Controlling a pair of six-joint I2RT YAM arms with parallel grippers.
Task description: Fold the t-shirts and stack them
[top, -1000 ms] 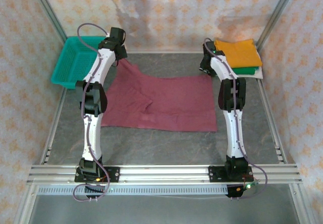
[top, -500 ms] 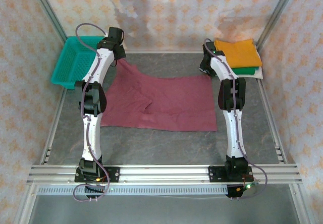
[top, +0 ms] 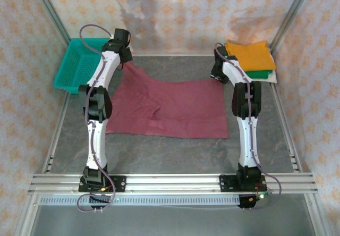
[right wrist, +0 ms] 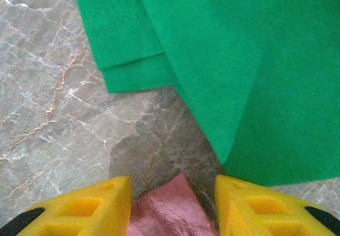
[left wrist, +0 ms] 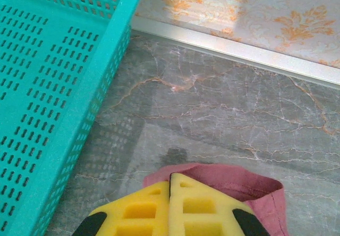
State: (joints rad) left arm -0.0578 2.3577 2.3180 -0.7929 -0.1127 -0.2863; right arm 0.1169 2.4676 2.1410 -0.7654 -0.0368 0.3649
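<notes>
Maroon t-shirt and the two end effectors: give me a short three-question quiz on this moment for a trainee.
1. True or false: the left end effector is shut on the maroon t-shirt.
2. Which colour tops the folded stack at the far right of the table? A orange, B green, C white.
3. Short answer: what lies between the open fingers of the right end effector?

Key
1. True.
2. A, the orange t-shirt.
3. A corner of the maroon t-shirt.
</notes>
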